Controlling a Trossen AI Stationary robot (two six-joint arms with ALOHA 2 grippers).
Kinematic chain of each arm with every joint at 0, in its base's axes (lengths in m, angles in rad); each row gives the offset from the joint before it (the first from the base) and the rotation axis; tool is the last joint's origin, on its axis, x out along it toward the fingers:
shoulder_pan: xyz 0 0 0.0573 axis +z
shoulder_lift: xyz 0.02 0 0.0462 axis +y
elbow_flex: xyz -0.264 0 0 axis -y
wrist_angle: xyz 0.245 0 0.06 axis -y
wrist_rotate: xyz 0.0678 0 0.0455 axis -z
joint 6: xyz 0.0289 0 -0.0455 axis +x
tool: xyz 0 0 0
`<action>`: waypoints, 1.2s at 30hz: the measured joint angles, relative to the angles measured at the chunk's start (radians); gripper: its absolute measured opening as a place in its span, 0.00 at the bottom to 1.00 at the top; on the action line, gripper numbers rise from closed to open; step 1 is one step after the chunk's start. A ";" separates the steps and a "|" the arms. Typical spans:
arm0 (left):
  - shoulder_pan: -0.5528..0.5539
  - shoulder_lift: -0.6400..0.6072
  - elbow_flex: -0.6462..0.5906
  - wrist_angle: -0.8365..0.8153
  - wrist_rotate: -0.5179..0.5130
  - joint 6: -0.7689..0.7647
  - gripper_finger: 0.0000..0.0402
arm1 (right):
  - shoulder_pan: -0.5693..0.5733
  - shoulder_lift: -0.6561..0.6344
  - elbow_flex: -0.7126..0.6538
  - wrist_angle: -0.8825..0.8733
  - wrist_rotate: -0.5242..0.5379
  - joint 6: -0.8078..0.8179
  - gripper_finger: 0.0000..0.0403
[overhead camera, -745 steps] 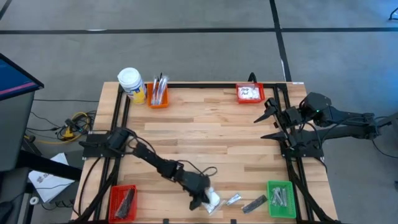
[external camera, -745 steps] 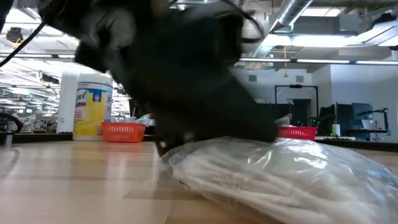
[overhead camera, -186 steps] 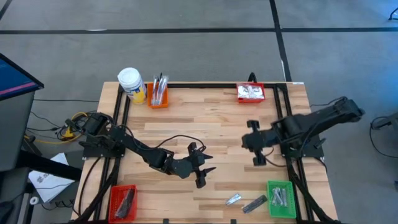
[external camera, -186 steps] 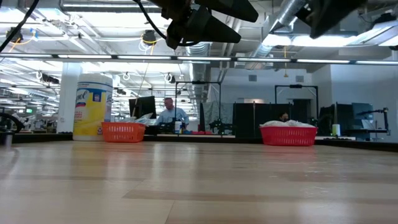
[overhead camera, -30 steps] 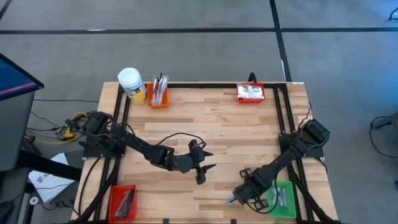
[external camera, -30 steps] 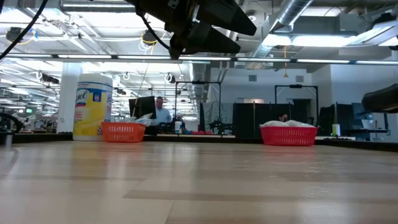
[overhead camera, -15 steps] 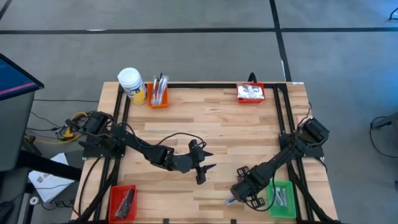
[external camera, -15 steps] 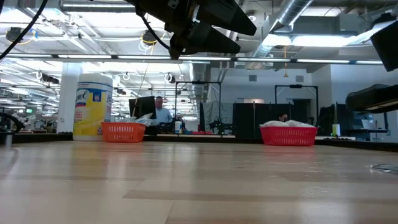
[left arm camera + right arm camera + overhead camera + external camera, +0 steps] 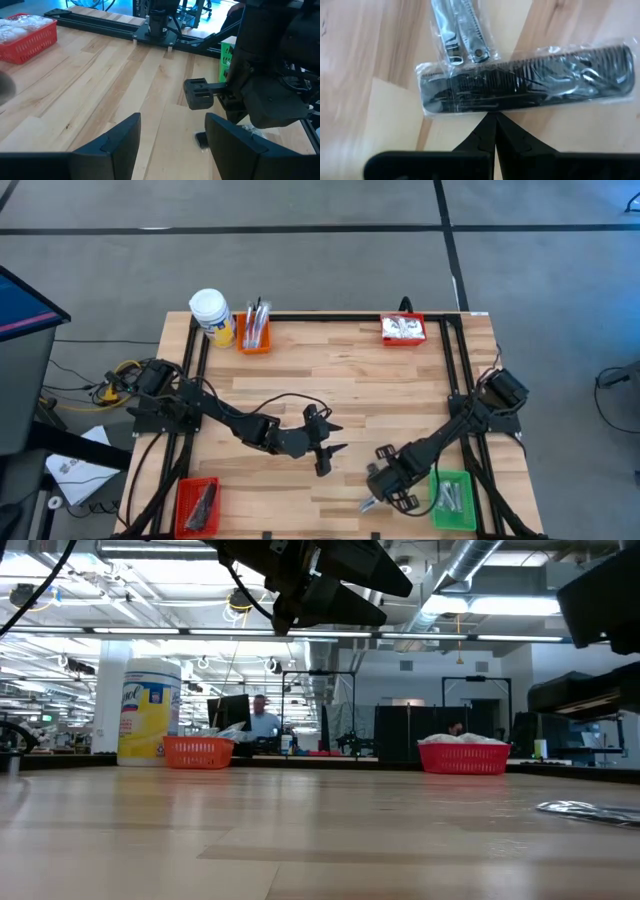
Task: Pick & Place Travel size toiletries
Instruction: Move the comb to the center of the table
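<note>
- Your right hand (image 9: 492, 122) has its fingers pressed together to a point and grips nothing; it hangs low over the near right part of the counter (image 9: 340, 395), at about 5 o'clock from the counter's middle.
- Just past those closed fingertips lies a black comb (image 9: 520, 87) sealed in a clear crinkled plastic sleeve, long and flat with fine teeth along one edge. It lies crosswise to the fingers, not touching them as far as you can see.
- Beyond the comb, and partly under its wrapper, sits a silvery metal nail clipper (image 9: 457, 30) in its own clear sleeve, glossy and narrow.
- In the overhead picture the clipper sachet (image 9: 370, 502) peeks out at the hand's 7 o'clock; the comb is hidden beneath the arm there.
- At the hand's 3 o'clock stands the green bin (image 9: 452, 498), a mesh plastic basket holding more silvery pieces.
- Your left hand (image 9: 325, 448) hovers over the middle of the counter with its fingers (image 9: 117, 145) spread apart and nothing between them, at the right hand's 10 o'clock.
- Farther out: a red bin (image 9: 198, 505) with dark flat bars at the near left corner, an orange bin (image 9: 254, 332) with slim toothbrushes at the far left, and another red bin (image 9: 402, 330) of white puffy packets at the far right.
- A yellow jar (image 9: 211, 316) with a white cap stands beside the orange bin.
</note>
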 joint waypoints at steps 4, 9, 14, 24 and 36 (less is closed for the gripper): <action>0.000 0.000 0.000 0.000 0.000 0.000 0.53 | -0.008 0.000 0.000 0.021 0.014 -0.009 0.00; 0.000 0.000 0.000 0.000 0.000 0.000 0.53 | -0.022 0.001 0.001 0.041 0.047 -0.026 0.00; 0.000 0.000 0.000 0.000 0.000 0.000 0.53 | -0.029 0.005 0.033 0.016 0.111 -0.025 0.00; 0.000 0.000 0.000 -0.004 0.000 0.000 0.53 | -0.013 0.009 0.084 -0.038 0.180 -0.004 0.00; 0.000 0.000 0.000 -0.003 0.000 0.000 0.53 | 0.010 0.013 0.093 -0.017 0.081 -0.029 0.00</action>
